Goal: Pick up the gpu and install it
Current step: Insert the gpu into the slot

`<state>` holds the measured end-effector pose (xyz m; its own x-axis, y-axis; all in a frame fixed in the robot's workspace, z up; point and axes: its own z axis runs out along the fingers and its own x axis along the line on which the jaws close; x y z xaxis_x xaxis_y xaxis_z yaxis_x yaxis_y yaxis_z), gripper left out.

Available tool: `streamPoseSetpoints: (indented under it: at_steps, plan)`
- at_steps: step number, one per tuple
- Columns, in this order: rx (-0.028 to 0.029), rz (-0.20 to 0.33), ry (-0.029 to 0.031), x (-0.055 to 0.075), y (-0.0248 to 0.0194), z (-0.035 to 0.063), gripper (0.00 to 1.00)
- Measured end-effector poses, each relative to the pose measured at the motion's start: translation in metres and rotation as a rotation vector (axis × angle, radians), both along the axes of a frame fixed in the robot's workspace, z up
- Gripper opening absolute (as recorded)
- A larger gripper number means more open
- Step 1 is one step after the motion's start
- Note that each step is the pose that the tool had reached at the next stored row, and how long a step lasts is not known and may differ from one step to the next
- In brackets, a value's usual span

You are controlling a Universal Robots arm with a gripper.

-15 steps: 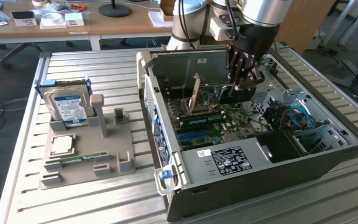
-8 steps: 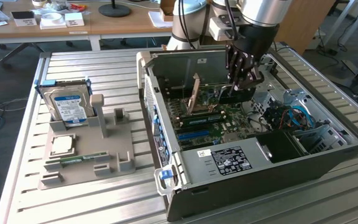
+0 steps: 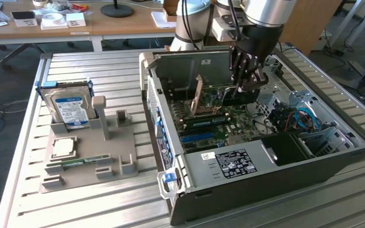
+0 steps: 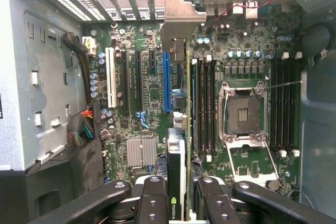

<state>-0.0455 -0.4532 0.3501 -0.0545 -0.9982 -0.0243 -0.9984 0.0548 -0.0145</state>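
Inside the open computer case [image 3: 246, 171], my gripper [image 3: 244, 88] is shut on the gpu [image 3: 238, 98], holding it upright over the motherboard. In the wrist view the gpu [image 4: 177, 171] is seen edge on between the two black fingers [image 4: 153, 199]. Its silver end bracket [image 4: 181, 19] points toward the row of rear slot openings. The card's lower edge runs just beside the long blue slot [image 4: 166, 82]; whether it touches the board I cannot tell.
The case walls close in around the card. The empty processor socket [image 4: 242, 114], a silver heatsink [image 4: 142, 152] and loose cables [image 3: 300, 118] lie nearby. On the exterior view's left, a grey fixture [image 3: 87, 166] holds a hard drive [image 3: 72, 107], a processor [image 3: 64, 147] and a memory stick [image 3: 84, 160].
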Motion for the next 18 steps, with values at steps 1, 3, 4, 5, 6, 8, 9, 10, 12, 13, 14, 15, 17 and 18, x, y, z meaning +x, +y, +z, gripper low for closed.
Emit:
streamPoseSetpoints:
  at_steps: [1,3,4,5,6,8,9,10,12,13,14,15,17,18]
  plan:
    - [0.0000,0.000,0.0000,-0.0002,0.0000,0.0000,0.27]
    - [0.0000,0.000,0.0000,-0.0009,0.0000,0.0000,0.27]
    - [0.0000,0.000,0.0000,-0.0009,-0.0002,0.0000,0.27]
    - [0.0000,0.000,0.0000,-0.0010,-0.0007,0.0000,0.27]
    - [0.0000,0.000,0.0001,-0.0010,-0.0012,0.0000,0.27]
    - [0.0000,0.000,0.0000,-0.0011,-0.0021,0.0000,0.27]
    - [0.0000,0.000,0.0000,-0.0011,-0.0022,0.0000,0.27]
    - [-0.0001,0.000,0.0001,-0.0011,-0.0022,-0.0001,0.27]
    - [0.0000,0.000,0.0000,-0.0013,-0.0023,-0.0006,0.27]
    - [-0.0001,0.000,0.0000,-0.0013,-0.0023,-0.0007,0.27]
    - [-0.0001,0.000,0.0001,-0.0014,-0.0023,-0.0007,0.27]
    - [-0.0002,0.000,0.0001,-0.0014,-0.0023,-0.0007,0.27]
    - [0.0000,0.000,0.0000,-0.0014,-0.0023,-0.0008,0.27]
    - [0.0001,0.000,0.0000,-0.0014,-0.0023,-0.0008,0.27]
